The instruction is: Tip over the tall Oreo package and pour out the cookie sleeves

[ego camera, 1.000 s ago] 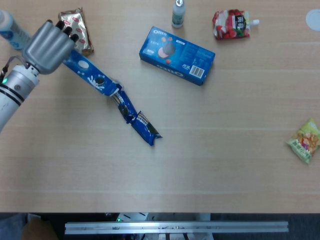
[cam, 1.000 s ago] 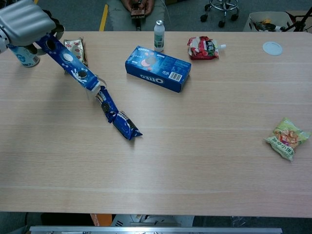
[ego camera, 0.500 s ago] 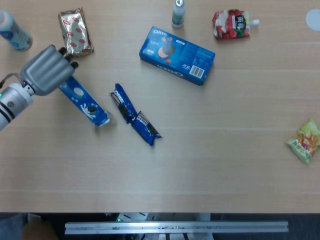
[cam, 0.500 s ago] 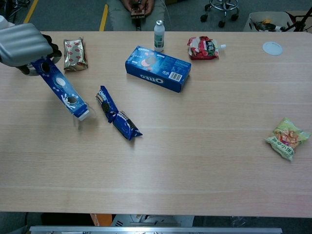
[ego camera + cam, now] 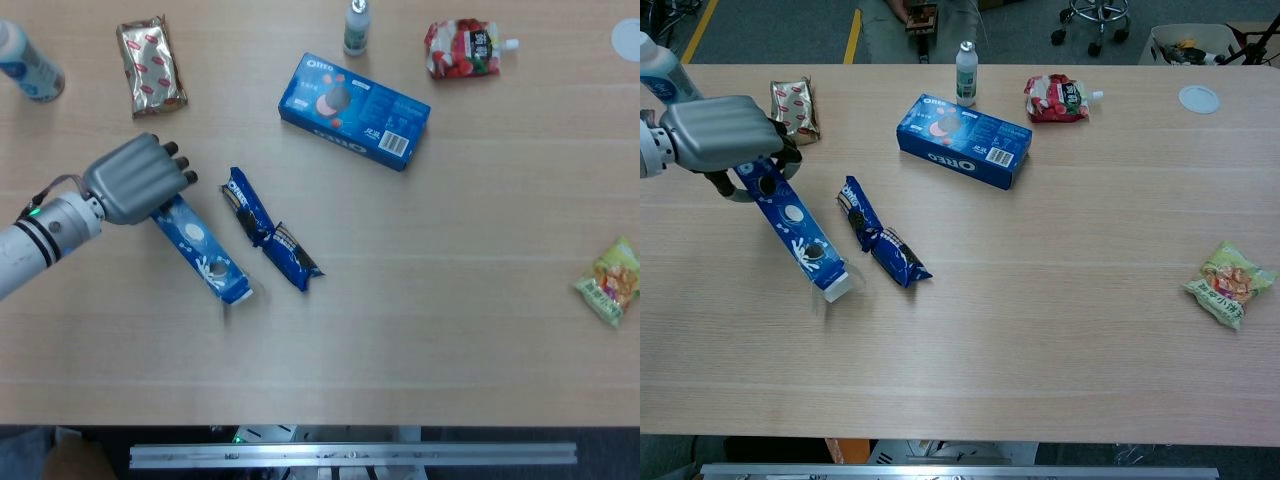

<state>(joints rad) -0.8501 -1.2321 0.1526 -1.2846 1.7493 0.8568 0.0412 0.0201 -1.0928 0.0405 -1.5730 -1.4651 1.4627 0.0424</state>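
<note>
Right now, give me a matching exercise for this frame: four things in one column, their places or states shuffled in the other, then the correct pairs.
Things:
1. tall Oreo package
2. cookie sleeves
3. flat Oreo box
4. green snack bag

States:
A. lying loose on the table, end to end
B. near the table's right edge
C. held tilted by the left hand, open end down
D. lying flat near the small white bottle

Pairs: 1-C, 2-A, 3-D, 4-B
</note>
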